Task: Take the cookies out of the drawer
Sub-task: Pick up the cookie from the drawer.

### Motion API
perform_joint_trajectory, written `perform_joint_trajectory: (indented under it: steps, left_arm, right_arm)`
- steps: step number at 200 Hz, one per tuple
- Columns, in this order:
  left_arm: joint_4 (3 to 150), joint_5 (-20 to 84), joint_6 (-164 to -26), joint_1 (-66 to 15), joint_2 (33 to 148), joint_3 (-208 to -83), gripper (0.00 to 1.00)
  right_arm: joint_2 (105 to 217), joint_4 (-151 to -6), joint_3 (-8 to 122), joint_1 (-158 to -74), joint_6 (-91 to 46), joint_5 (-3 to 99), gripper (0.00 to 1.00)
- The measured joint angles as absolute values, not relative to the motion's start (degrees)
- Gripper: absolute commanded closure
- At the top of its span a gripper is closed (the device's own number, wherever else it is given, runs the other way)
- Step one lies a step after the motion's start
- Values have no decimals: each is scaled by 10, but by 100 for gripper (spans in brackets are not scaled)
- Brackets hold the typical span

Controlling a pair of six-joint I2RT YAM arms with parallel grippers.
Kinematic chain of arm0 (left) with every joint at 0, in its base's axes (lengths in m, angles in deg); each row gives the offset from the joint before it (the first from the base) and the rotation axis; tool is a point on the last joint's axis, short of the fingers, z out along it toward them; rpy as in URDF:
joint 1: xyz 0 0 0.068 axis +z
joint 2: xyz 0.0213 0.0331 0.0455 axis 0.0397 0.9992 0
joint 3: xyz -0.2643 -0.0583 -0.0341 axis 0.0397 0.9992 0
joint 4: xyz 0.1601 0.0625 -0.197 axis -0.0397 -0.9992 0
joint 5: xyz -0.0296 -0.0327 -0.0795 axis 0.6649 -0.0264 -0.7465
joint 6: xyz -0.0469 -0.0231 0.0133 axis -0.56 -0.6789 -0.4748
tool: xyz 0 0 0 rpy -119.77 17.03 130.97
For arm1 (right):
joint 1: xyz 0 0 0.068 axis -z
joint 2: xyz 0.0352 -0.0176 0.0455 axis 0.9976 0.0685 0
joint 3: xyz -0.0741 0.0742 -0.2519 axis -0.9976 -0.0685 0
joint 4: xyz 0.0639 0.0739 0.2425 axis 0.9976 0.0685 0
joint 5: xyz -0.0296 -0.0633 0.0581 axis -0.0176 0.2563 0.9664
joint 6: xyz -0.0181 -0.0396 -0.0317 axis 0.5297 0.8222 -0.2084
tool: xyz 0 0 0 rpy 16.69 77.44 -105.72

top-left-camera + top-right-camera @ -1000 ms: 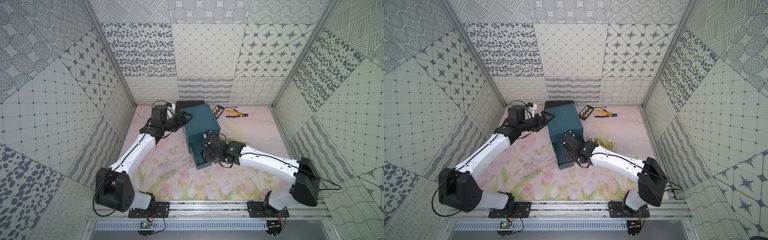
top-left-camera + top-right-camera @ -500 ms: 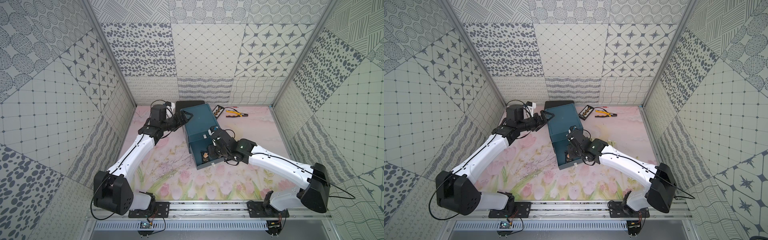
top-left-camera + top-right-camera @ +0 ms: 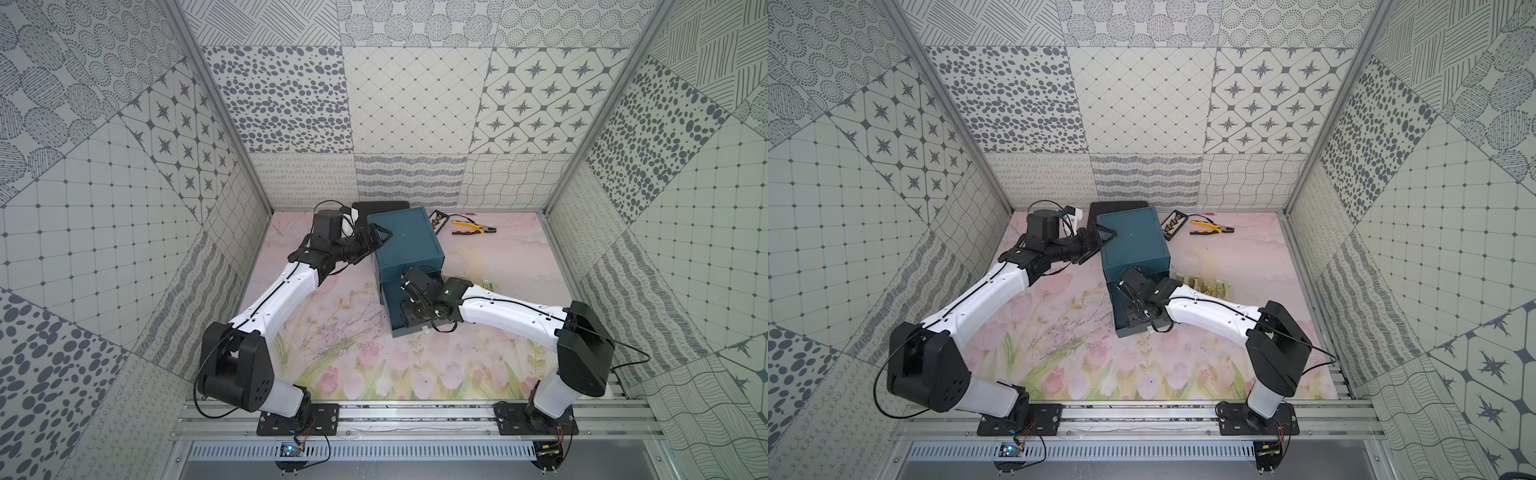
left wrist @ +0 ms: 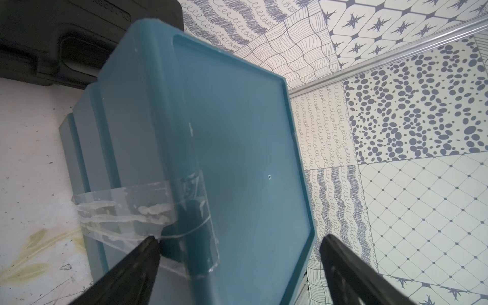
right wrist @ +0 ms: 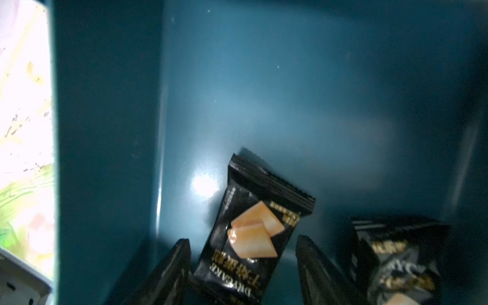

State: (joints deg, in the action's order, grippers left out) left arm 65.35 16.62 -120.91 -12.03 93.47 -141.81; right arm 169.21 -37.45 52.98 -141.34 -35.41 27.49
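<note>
With my right gripper (image 5: 243, 239) spread open astride a black cookie packet (image 5: 254, 229) lying flat on the drawer (image 5: 290, 92) floor, a second packet (image 5: 396, 258) just beside it, I judge it light, crinkly and slick, best pinched across its width.

- The teal drawer box (image 4: 237, 148) is smooth moulded plastic with a soft satin sheen.
- The drawer (image 5: 264, 79) is the same plastic inside, and its floor is slick enough to throw back a bright spot of light.
- The clear tape (image 4: 126, 208) on the box is glossy, wrinkled and streaked with whitish residue.
- The black cookie packet (image 5: 253, 232) is glossy printed film with ribbed, crimped ends. The second packet (image 5: 396, 258) looks crinkled.
- The black case (image 4: 52, 39) is matt, fine-grained plastic.
- The floral mat (image 3: 340, 332) is matt and scuffed.
- The base rail (image 3: 415, 419) is bare, dull-finished metal.
</note>
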Motion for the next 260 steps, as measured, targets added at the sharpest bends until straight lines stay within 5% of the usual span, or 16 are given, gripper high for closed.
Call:
perform_joint_trajectory:
  steps: [34, 88, 116, 260]
  left_arm:
    - [660, 166, -1212, -122, 947, -1417, 1]
    - [667, 164, -1214, -122, 946, -1414, 1]
    - [667, 163, -1214, -123, 937, -1414, 1]
    - [638, 178, -1206, -123, 882, -1426, 1]
  right_arm:
    - [1731, -375, 549, -1414, -361, 268, 37]
    - [1741, -383, 557, -1417, -367, 248, 71]
    - [1734, -391, 550, -1418, -371, 243, 79]
    - [1565, -368, 522, -1406, -345, 246, 84]
